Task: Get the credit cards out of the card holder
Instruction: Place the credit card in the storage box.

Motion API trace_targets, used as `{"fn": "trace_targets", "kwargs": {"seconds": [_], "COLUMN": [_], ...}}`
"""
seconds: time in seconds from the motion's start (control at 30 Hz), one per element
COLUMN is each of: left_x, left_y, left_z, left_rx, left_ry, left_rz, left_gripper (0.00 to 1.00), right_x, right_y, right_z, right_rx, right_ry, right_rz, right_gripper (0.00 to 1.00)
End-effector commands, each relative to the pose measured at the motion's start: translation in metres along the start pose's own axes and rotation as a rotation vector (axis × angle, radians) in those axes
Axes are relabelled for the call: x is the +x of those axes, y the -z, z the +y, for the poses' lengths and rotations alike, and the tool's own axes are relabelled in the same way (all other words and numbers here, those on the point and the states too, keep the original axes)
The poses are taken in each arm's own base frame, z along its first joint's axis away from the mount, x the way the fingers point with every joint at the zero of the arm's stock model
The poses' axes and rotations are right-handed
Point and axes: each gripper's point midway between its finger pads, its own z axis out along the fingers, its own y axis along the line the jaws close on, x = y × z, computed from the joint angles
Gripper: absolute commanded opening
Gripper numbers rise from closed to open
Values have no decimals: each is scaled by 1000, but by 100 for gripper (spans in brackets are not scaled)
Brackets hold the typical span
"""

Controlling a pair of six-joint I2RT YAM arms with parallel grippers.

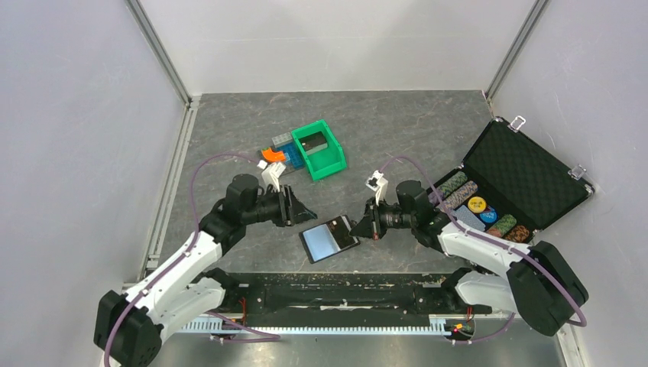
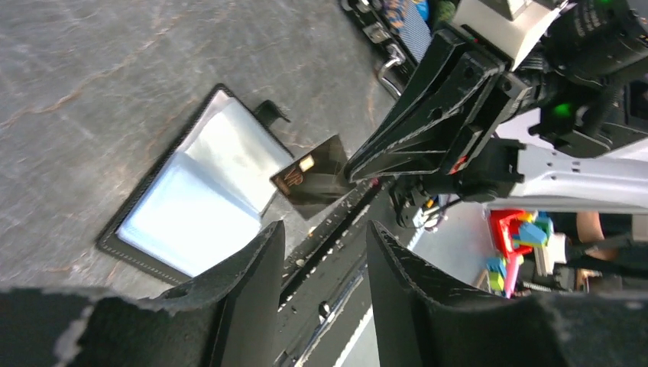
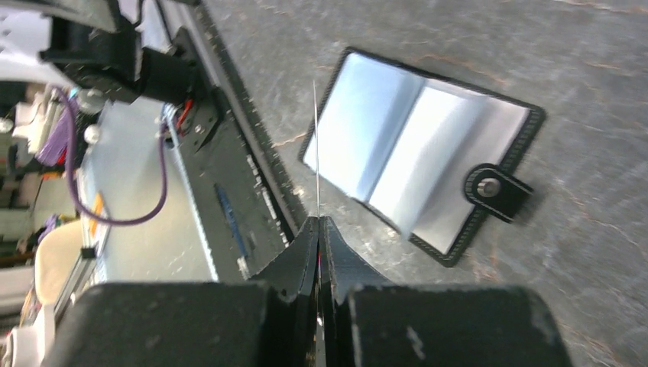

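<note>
Black credit card [image 2: 312, 180] with gold lettering, black-edged card holder [image 1: 330, 238] with pale blue faces, grey marbled table [image 1: 229, 130]

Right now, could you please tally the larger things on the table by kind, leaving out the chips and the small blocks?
Card holder: 1
Credit card: 1, pinched in the right gripper
Green bin: 1
Black case: 1
Total: 4
</note>
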Motion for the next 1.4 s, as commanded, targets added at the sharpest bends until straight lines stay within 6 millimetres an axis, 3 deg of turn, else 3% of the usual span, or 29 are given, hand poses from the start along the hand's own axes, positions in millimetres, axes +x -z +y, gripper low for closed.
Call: {"fn": "trace_targets", "kwargs": {"seconds": [0.0,0.37,0.83,0.97,1.07,1.13,1.2,1.33,1.37], "left_x": [-3,20,32,32,32,33,34,36,35], "left_y": [3,-4,-14,-14,-14,-14,-15,-15,-15], "left_z": [-39,-68,-66,-66,-65,-65,-65,-71,-71], "left_rx": [161,293,279,277,277,277,283,327,326], "left_ry": [-95,-199,-220,-220,-222,-221,-216,-189,-188], "left_rz": [93,250,327,326,326,329,337,339,329], "left_gripper": [50,52,50,43,33,22,5,2,2], "right_x": [-9,-2,1,1,3,4,4,1,-3], "right_y": [10,28,32,32,31,31,30,29,28], "right_z": [39,78,83,82,82,80,80,80,80], "right_rx": [-187,-394,-423,-422,-423,-421,-420,-421,-412], "right_ry": [106,92,89,85,81,75,73,69,68], "right_rz": [16,-13,-19,-18,-13,-9,-7,-13,-22], "right_gripper": [0,0,0,0,0,0,0,1,6]}}
